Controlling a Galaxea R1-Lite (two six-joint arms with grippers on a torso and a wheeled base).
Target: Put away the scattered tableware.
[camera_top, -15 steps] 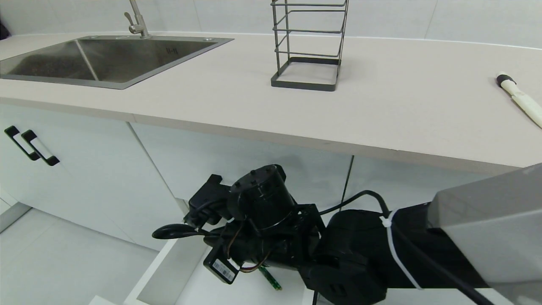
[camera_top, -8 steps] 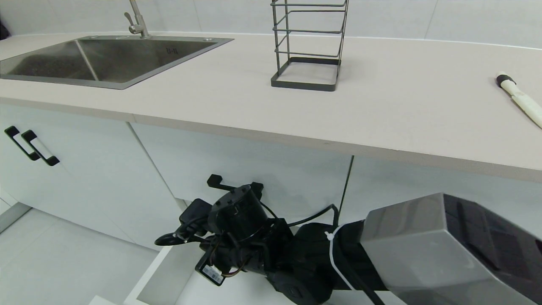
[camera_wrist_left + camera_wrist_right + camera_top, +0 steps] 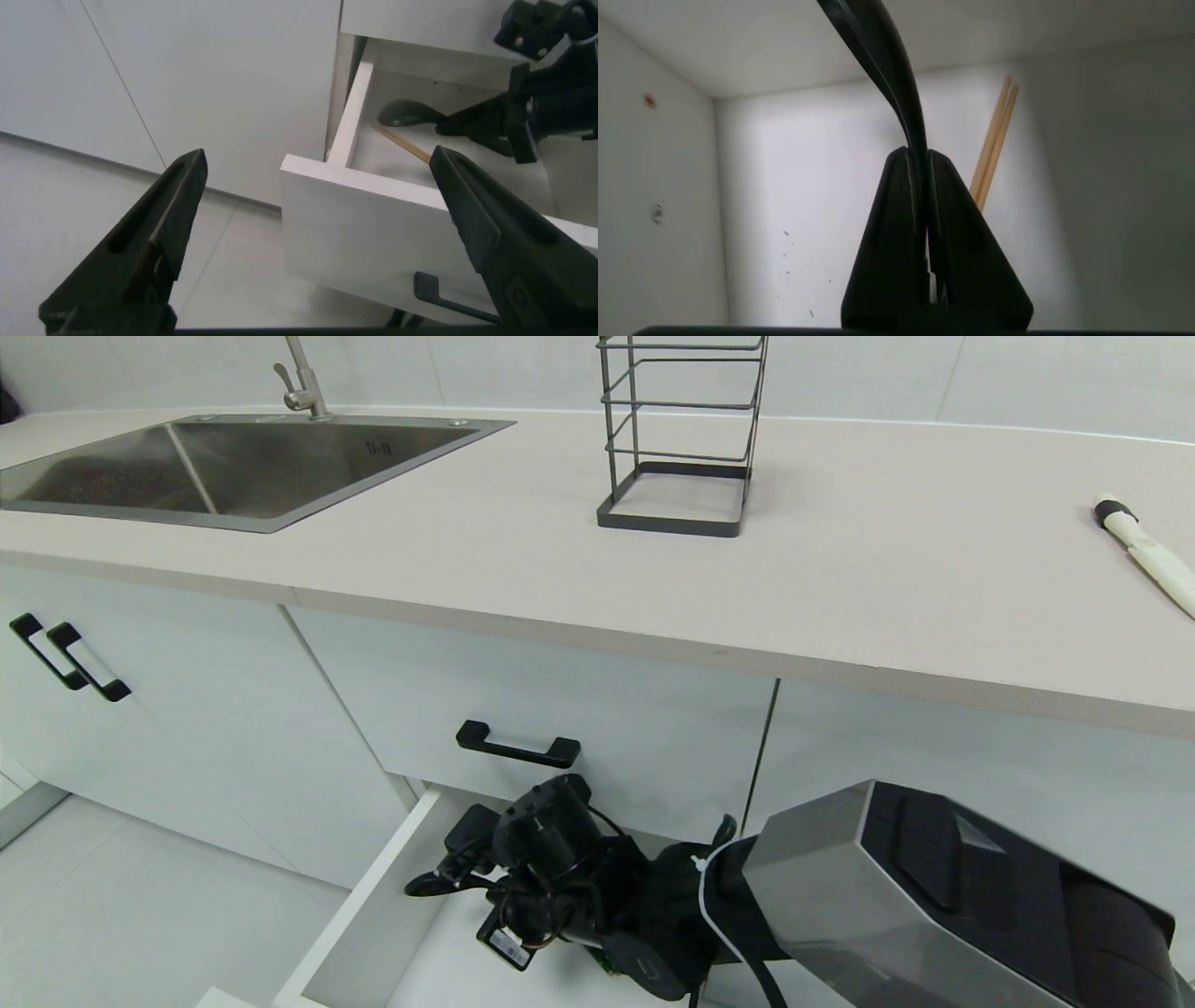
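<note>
Head view: a sink (image 3: 233,467) is set into the bench (image 3: 887,597) at far left. The left end effector (image 3: 316,161) is held open, near the front of the open drawer (image 3: 373,905). Within the drawer, by its left wall, a black spoon (image 3: 425,885) is gripped by the closed right end effector (image 3: 462,877), above chopsticks (image 3: 994,140). A wire rack (image 3: 677,439) stands farther right.

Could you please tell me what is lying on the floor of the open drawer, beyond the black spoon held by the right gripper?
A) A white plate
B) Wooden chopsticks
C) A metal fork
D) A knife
B: in the right wrist view, wooden chopsticks lie on the pale floor of the drawer, beyond the right gripper, which is shut on the black spoon.
</note>
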